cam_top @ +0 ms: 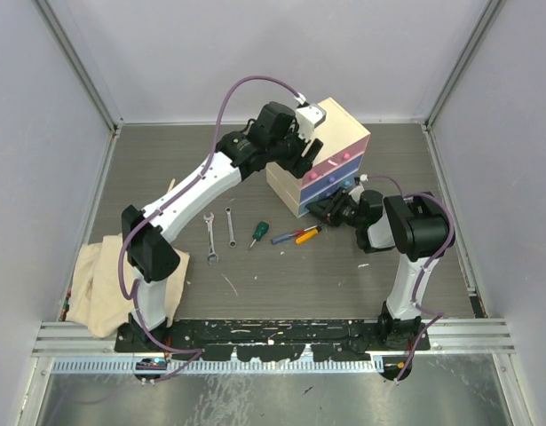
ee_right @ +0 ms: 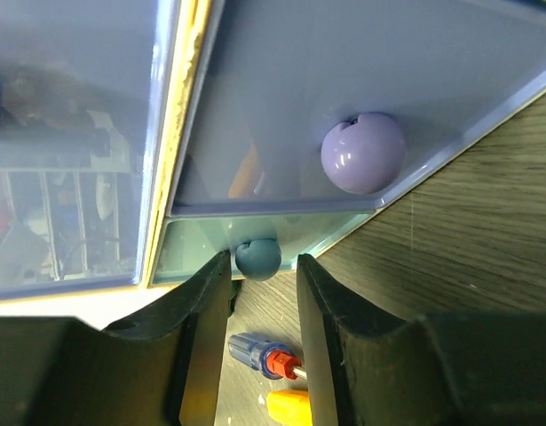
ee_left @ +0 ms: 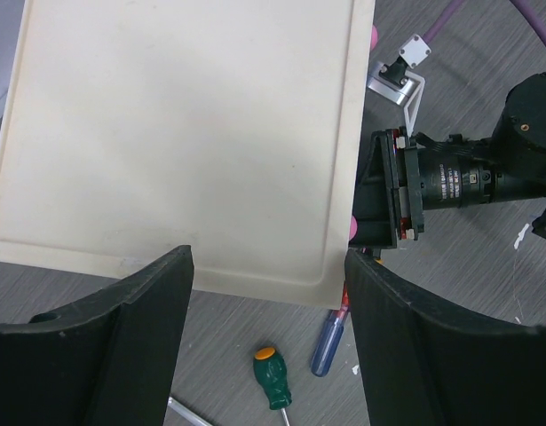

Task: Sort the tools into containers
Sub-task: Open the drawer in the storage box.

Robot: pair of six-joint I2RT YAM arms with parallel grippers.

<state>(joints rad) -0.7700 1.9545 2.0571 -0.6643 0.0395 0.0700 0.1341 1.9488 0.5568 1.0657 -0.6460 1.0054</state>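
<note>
The cream chest (cam_top: 330, 124) stands at the back with pink, purple and blue drawers (cam_top: 330, 182). My left gripper (cam_top: 301, 151) hovers open over the near edge of its cream top (ee_left: 184, 133), holding nothing (ee_left: 268, 257). My right gripper (cam_top: 330, 210) is at the blue drawer. Its open fingers flank the blue knob (ee_right: 257, 257), one finger touching it and a small gap on the other side. The purple knob (ee_right: 363, 153) is above. On the table lie two silver wrenches (cam_top: 211, 241), a green screwdriver (ee_left: 274, 380), a blue-handled one (ee_right: 255, 349) and an orange one (cam_top: 309, 233).
A crumpled beige cloth (cam_top: 104, 280) lies at the near left by the left arm's base. Grey walls (cam_top: 42, 133) close in the table on three sides. A thin pale sliver (cam_top: 229, 285) lies on the wood in front of the tools.
</note>
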